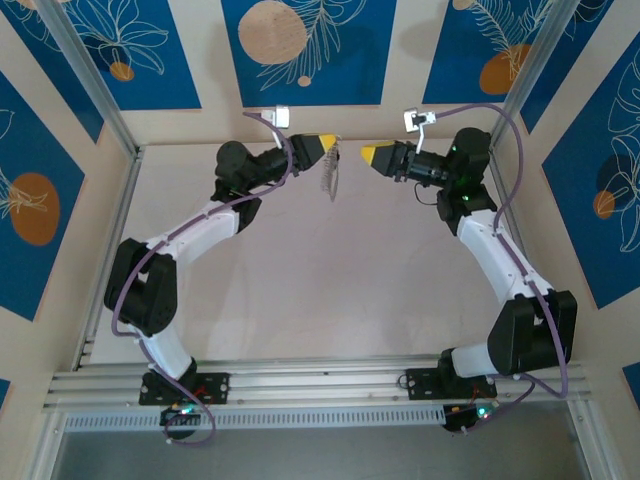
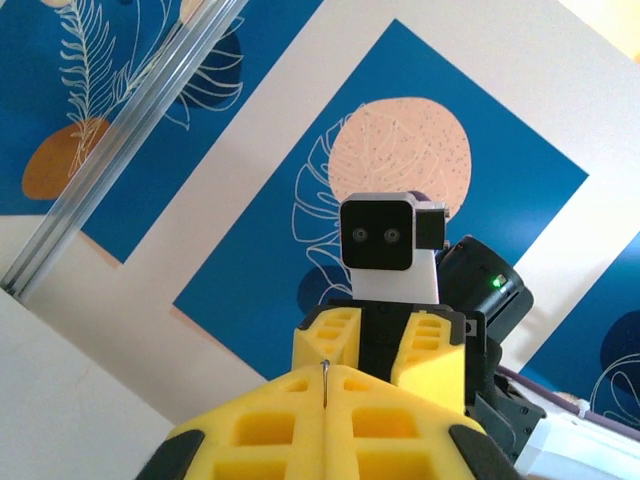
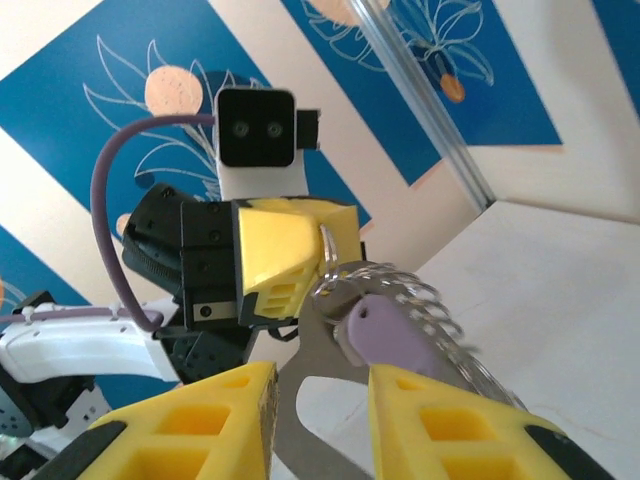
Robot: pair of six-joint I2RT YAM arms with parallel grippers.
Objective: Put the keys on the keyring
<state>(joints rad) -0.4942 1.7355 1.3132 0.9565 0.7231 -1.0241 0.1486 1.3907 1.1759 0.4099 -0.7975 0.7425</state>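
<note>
My left gripper (image 1: 327, 148) is raised above the far part of the table and shut on a thin wire ring (image 2: 325, 378). From that ring hang the grey keyring (image 1: 332, 180) and the key, both clear of the table. In the right wrist view the keyring's flat grey band (image 3: 306, 356) and coiled side (image 3: 430, 300) hang below the left arm's yellow fingers (image 3: 290, 250). The key's lilac head (image 3: 395, 335) lies against the loop. My right gripper (image 3: 318, 388) faces it, open, its fingers still short of the loop and gripping nothing.
The pale table (image 1: 350, 290) stretches below both arms. Blue patterned wall panels (image 1: 300, 50) and aluminium frame posts (image 1: 90, 80) close it in at the back and sides. Both grippers nearly meet tip to tip at the back centre.
</note>
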